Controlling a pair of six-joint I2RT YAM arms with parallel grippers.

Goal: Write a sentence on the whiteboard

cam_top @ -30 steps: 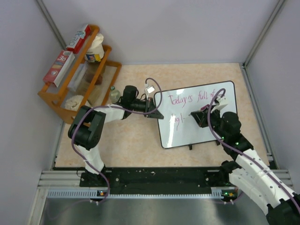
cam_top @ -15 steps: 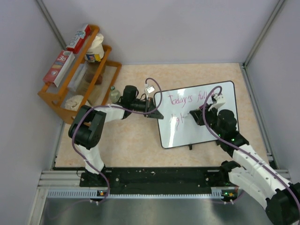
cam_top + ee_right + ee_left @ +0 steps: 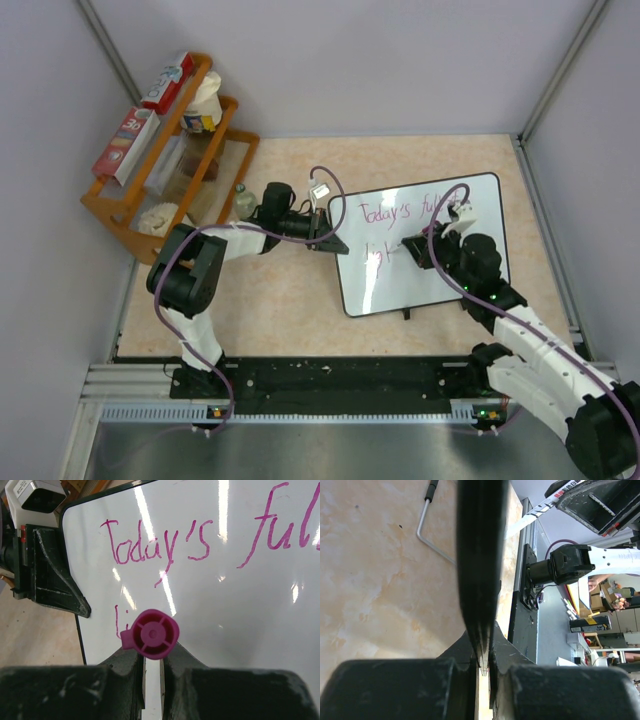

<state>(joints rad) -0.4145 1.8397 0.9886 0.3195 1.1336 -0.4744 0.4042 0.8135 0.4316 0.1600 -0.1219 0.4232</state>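
Note:
The whiteboard (image 3: 440,285) stands tilted on the tan table, right of centre. The sentence (image 3: 390,213) in pink cursive reads "Today's ful…" on the top line, with the start of a lower line, "li…" (image 3: 118,616). My left gripper (image 3: 328,236) is shut on the board's left edge, which shows as a black strip (image 3: 479,555) between the jaws in the left wrist view. My right gripper (image 3: 416,248) is shut on a pink marker (image 3: 151,633), held end-on against the board (image 3: 240,630) at the lower line. The marker hides its own tip and the latest strokes.
A wooden rack (image 3: 165,150) with boxes and bottles stands at the back left, with a small bottle (image 3: 240,200) beside it. A wire foot (image 3: 427,525) of the board rests on the table. Grey walls close in both sides, and a black rail (image 3: 330,378) runs along the near edge.
My right gripper with the marker has shifted a little to the left along the lower line. The left gripper and the board have not moved.

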